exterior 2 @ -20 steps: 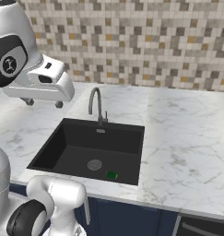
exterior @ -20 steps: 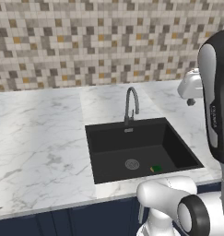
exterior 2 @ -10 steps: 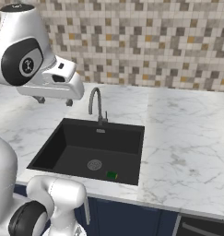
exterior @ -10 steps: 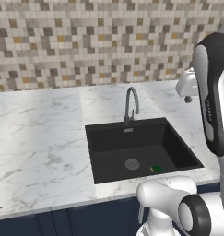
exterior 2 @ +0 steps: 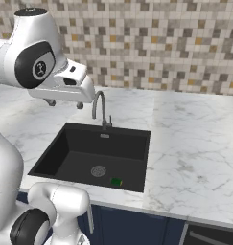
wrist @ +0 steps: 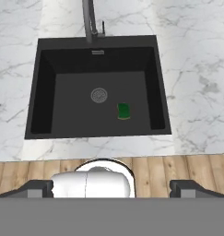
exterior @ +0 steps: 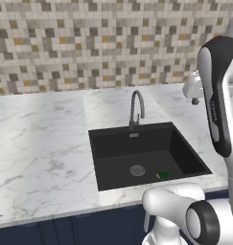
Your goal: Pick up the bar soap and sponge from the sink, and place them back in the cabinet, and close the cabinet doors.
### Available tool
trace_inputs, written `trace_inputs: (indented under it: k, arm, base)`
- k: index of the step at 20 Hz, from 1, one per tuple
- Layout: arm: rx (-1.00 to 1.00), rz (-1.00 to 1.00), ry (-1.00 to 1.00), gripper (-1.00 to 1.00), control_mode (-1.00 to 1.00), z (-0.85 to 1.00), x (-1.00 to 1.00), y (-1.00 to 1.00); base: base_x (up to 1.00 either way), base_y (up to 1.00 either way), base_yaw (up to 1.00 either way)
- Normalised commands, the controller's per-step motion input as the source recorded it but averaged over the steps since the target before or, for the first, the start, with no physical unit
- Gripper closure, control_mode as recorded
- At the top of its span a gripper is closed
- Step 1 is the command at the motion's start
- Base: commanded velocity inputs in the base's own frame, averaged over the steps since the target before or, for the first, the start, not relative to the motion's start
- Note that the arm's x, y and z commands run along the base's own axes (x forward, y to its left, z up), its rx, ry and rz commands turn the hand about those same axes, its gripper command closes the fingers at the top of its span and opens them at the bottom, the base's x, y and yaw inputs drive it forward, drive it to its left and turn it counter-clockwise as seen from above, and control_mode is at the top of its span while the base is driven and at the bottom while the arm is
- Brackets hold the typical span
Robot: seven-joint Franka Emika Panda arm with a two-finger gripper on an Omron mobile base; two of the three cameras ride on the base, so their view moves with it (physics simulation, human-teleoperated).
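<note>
black sink (wrist: 44, 87) set in marble worktop (exterior: 41, 143), green sponge (wrist: 124, 111) on basin floor just beside drain (wrist: 99, 95), faucet (exterior: 135, 108) behind, claw (wrist: 111, 184) high above, fingers spread wide, released

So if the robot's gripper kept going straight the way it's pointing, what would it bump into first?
Probably the black floor of the sink, near the drain and the sponge. Nothing seems to block the gripper.

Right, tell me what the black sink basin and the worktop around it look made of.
The deep black rectangular sink basin looks like matte composite or stone: flat, without glints. The white grey-veined worktop looks like polished marble, though it could be an imitation.
</note>
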Motion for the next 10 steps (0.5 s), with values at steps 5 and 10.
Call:
trace_inputs:
  k: [5, 10]
  arm:
    - [0.0, -0.08, 0.0, -1.0, -1.0, -0.06, 0.16, -0.07]
    - [0.0, -0.05, 0.0, -1.0, -1.0, -0.08, 0.12, -0.12]
  base:
    - [0.0, 0.0, 0.0]
    - [0.0, 0.0, 0.0]
